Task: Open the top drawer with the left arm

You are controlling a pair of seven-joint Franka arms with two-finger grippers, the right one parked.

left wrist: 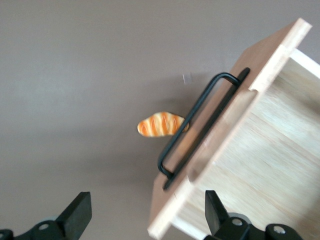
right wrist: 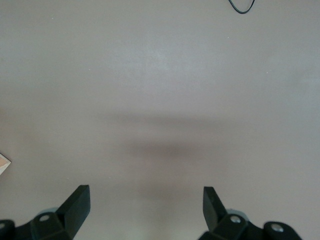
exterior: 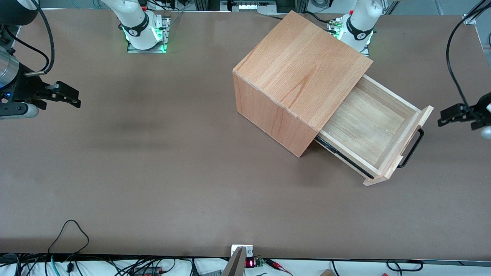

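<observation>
We found the top drawer (exterior: 374, 126) pulled well out; the gripper (exterior: 456, 114) hung clear of its handle (exterior: 412, 148), fingers (left wrist: 77, 215) spread, holding nothing; job apparently complete.

the top drawer (exterior: 370, 126) and its cabinet (exterior: 303, 73) are light beech-like wood with visible grain, smooth and satin rather than glossy, and the drawer's handle (left wrist: 200, 125) is thin black metal with a dull sheen. the table (exterior: 153, 172) is a matt brown, even surface, and the bread roll (left wrist: 161, 124) at the handle's 9 o'clock looks like glossy orange plastic with pale stripes. the gripper (left wrist: 145, 215), hanging apart from the drawer with its fingers spread wide, is matt black plastic, and the left arm (exterior: 360, 23) has a glossy white shell.
</observation>
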